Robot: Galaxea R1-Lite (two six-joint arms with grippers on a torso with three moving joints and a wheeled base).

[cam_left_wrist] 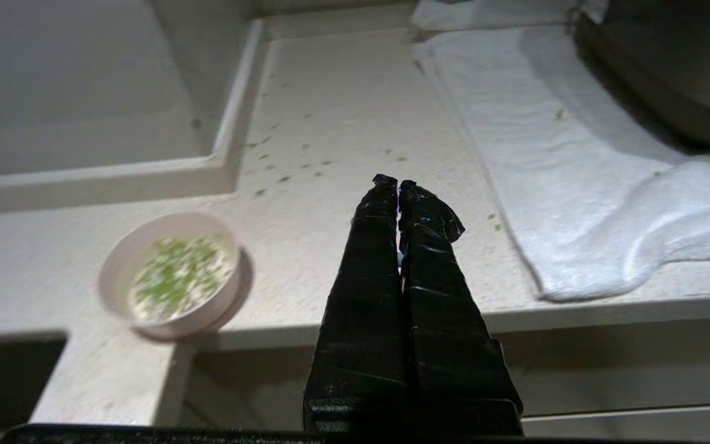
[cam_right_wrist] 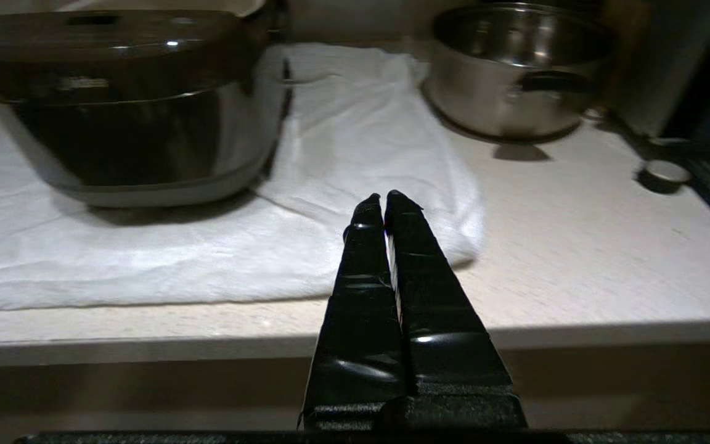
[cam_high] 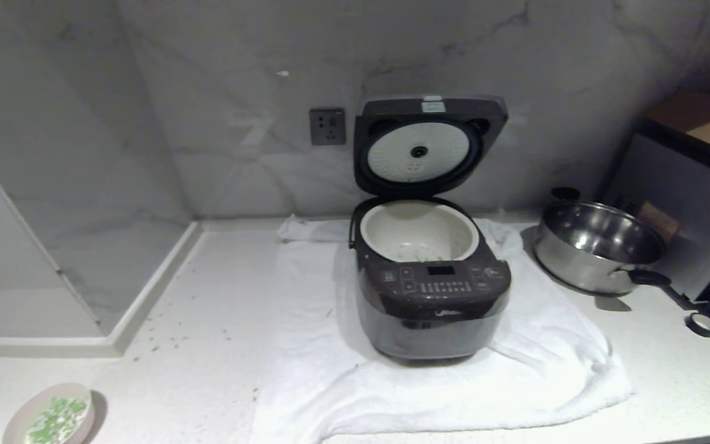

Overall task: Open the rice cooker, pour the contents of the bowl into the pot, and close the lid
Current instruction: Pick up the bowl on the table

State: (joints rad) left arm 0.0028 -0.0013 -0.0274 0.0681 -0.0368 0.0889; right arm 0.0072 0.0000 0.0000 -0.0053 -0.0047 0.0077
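The dark brown rice cooker (cam_high: pixel 432 296) (cam_right_wrist: pixel 127 105) stands on a white towel, its lid (cam_high: pixel 429 145) swung up against the wall. Its white inner pot (cam_high: pixel 420 231) holds a few green bits at the bottom. The pale pink bowl (cam_high: pixel 50 416) (cam_left_wrist: pixel 170 283) sits at the counter's near left corner, with green contents (cam_left_wrist: pixel 176 274) inside. My left gripper (cam_left_wrist: pixel 397 182) hovers at the counter's front edge beside the bowl, shut and empty. My right gripper (cam_right_wrist: pixel 383 197) hangs at the front edge before the towel's right corner, shut and empty. Neither arm shows in the head view.
A white towel (cam_high: pixel 330 370) lies under the cooker. A shiny steel pan (cam_high: pixel 601 246) stands at the right, next to a dark appliance (cam_high: pixel 694 185) and a tape roll (cam_high: pixel 702 324). Green bits (cam_high: pixel 170 339) are scattered on the counter left of the towel. A wall socket (cam_high: pixel 328 126) is behind.
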